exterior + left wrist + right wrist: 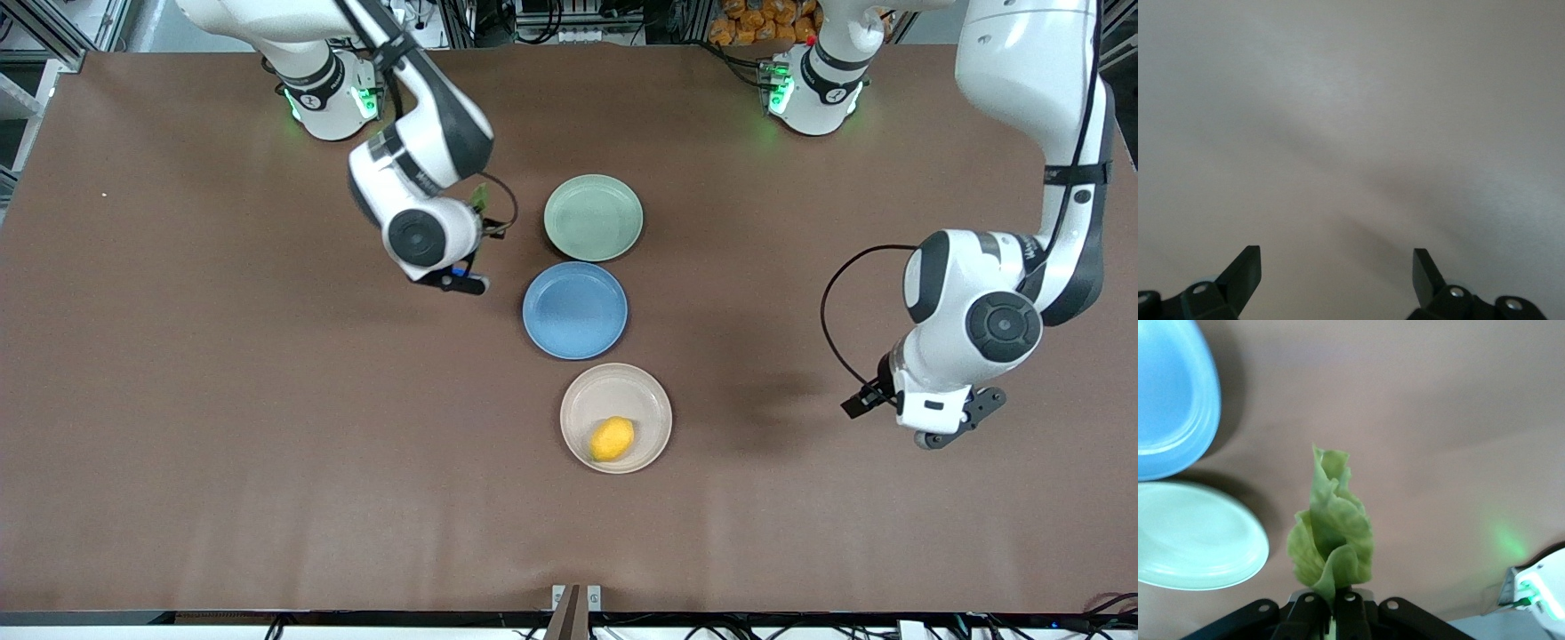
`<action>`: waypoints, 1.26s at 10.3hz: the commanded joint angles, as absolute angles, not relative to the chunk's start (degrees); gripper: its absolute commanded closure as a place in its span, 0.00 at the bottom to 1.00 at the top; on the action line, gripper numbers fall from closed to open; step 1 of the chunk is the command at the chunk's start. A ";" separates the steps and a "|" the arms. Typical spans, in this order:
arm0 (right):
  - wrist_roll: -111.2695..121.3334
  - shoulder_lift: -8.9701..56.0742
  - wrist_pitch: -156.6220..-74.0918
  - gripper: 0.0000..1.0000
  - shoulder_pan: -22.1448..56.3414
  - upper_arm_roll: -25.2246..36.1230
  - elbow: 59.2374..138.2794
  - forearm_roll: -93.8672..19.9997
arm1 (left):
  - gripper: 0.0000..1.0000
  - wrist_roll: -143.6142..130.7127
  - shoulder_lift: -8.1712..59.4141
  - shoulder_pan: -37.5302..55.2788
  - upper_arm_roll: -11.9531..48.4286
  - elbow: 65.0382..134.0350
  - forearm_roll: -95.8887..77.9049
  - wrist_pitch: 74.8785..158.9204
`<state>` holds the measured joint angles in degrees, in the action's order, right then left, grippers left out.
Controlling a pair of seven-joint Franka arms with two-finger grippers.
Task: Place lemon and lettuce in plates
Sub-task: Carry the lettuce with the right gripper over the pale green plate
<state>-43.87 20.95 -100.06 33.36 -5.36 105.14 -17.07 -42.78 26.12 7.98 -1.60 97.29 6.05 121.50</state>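
Observation:
The yellow lemon [612, 438] lies in the beige-cream plate [582, 389], the plate nearest the front camera. The pale mint plate [593, 218] holds nothing. My right gripper [1336, 600] is shut on the green wrinkly lettuce [1331, 533] and holds it above the table beside the mint plate [1191, 540], toward the right arm's end. In the front view only a bit of the lettuce [481, 197] shows past the wrist. My left gripper [1337, 257] is open and empty over bare table toward the left arm's end; it also shows in the front view [956, 425].
A blue round plate [575, 309] sits between the mint and beige plates, with nothing in it; its rim shows in the right wrist view [1171, 400]. The brown table [222, 400] spreads wide on both sides of the row of plates.

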 commanded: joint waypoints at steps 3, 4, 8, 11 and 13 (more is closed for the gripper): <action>-55.35 21.17 -106.15 1.00 42.96 -4.92 104.85 -17.84 | 0.00 -42.36 13.29 5.89 0.35 113.17 6.16 124.01; -56.68 22.05 -108.26 1.00 43.94 -4.92 104.85 -17.93 | 0.00 -42.36 11.88 5.89 0.35 114.77 5.37 124.10; -64.58 29.76 -117.40 1.00 50.87 -4.83 100.83 -17.41 | 0.00 -42.36 4.42 5.89 0.44 121.71 5.01 124.10; -66.79 36.29 -122.50 1.00 54.22 -4.49 96.60 -16.61 | 0.00 -41.84 0.89 5.02 0.35 124.71 5.01 124.01; -67.67 37.17 -123.75 1.00 55.62 -4.48 96.50 -16.61 | 0.00 -36.94 -0.17 3.61 0.35 124.81 4.92 123.93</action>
